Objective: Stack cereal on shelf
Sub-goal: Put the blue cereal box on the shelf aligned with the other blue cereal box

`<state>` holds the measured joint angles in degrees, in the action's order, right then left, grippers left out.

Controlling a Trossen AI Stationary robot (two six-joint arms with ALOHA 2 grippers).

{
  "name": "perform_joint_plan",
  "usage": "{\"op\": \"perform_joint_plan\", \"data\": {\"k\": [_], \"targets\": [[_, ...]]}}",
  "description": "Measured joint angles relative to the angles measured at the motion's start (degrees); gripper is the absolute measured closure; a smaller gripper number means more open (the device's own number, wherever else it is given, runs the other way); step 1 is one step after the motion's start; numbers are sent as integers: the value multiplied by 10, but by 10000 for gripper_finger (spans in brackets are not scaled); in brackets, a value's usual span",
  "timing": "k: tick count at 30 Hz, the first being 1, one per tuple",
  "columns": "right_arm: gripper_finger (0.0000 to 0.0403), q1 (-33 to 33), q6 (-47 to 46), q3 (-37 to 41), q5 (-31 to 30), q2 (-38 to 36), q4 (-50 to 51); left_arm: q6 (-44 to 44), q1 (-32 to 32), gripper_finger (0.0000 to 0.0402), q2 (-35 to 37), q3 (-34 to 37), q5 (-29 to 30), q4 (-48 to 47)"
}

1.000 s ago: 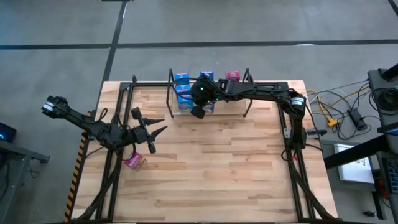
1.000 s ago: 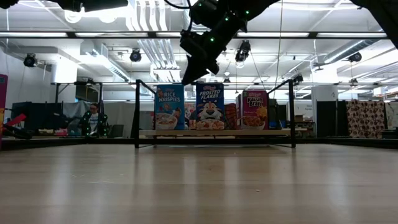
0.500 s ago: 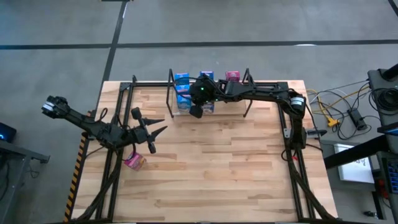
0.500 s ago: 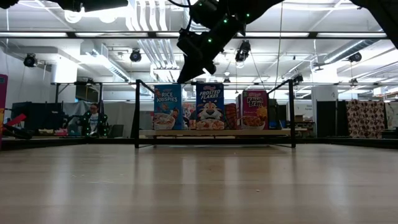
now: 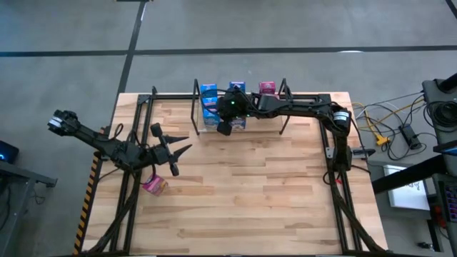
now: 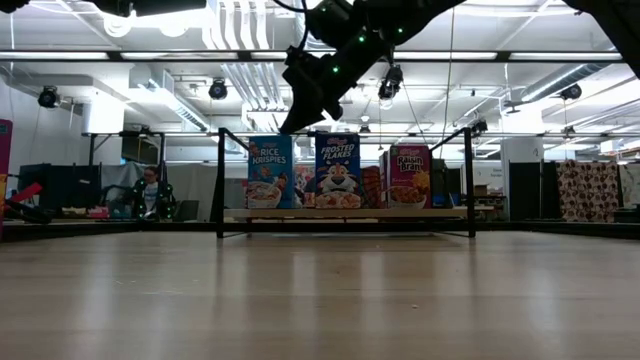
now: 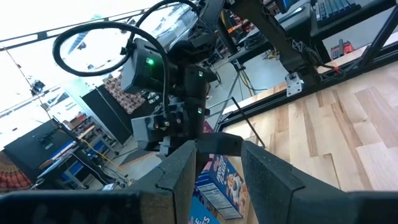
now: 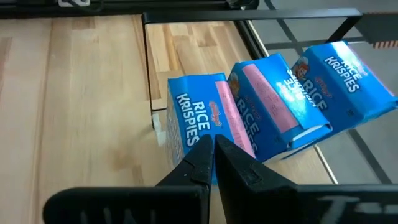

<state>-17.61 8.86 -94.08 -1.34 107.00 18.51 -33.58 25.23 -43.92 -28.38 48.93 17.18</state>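
Several cereal boxes [image 6: 338, 171] upright on shelf [image 6: 345, 213]; arm above, fingers unclear.

Grey concrete floor [image 5: 285, 28], ceiling strip lights [image 6: 520, 57] — exposed ducts [image 6: 240, 30]

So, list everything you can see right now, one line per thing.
small black-post metal shelf: one, black with a pale tier, far edge of the table, centre
blue mini cereal boxes: at least three, blue, on the shelf; the right arm hides part of the row
magenta mini cereal box: one, magenta, right end of the shelf
pink mini cereal box: one, pink, lying on the table beside the left arm
pale wooden table: one, light wood
person: one, in the room behind
left hand: one, dark, near the table's left side
right hand: one, dark, shut and empty, above the shelf's front
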Motion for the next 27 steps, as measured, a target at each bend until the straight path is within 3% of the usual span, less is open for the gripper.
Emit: {"op": "perform_joint_plan", "data": {"k": [14, 27], "targets": [[394, 2, -7, 11, -2, 39, -119, 0, 0, 288, 0, 0, 0, -1], [394, 2, -1, 10, -3, 55, -141, 0, 0, 288, 0, 0, 0, -1]]}}
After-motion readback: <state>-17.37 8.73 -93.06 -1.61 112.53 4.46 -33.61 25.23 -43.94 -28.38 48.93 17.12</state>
